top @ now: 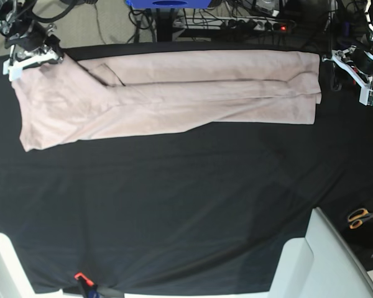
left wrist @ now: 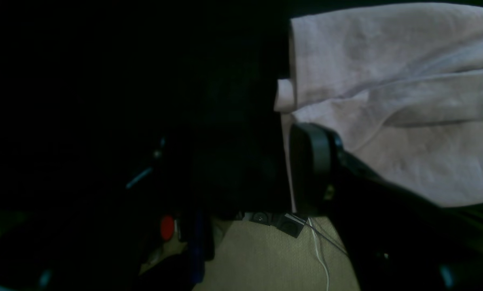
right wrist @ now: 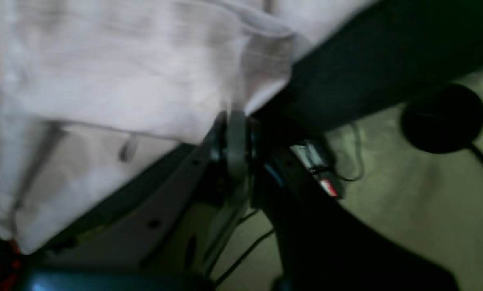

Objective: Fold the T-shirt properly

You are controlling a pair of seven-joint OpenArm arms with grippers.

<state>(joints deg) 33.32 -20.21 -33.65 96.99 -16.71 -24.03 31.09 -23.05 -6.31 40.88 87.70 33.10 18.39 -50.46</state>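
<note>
The pale pink T-shirt (top: 174, 93) lies folded lengthwise into a long band along the far side of the black tablecloth (top: 174, 205). My right gripper (top: 40, 57) is at its far-left corner. In the right wrist view its fingers (right wrist: 235, 137) look pinched together on the shirt's edge (right wrist: 124, 81), though the picture is blurred. My left gripper (top: 331, 61) is at the shirt's right end. In the left wrist view one dark finger (left wrist: 310, 161) stands at the shirt's edge (left wrist: 387, 81). The other finger is lost in darkness.
Orange-handled scissors (top: 360, 217) lie at the right edge. A white panel (top: 311, 261) rises at the front right corner. Cables and a power strip (top: 261, 23) run behind the table. A small red clamp (top: 79, 277) sits on the front edge.
</note>
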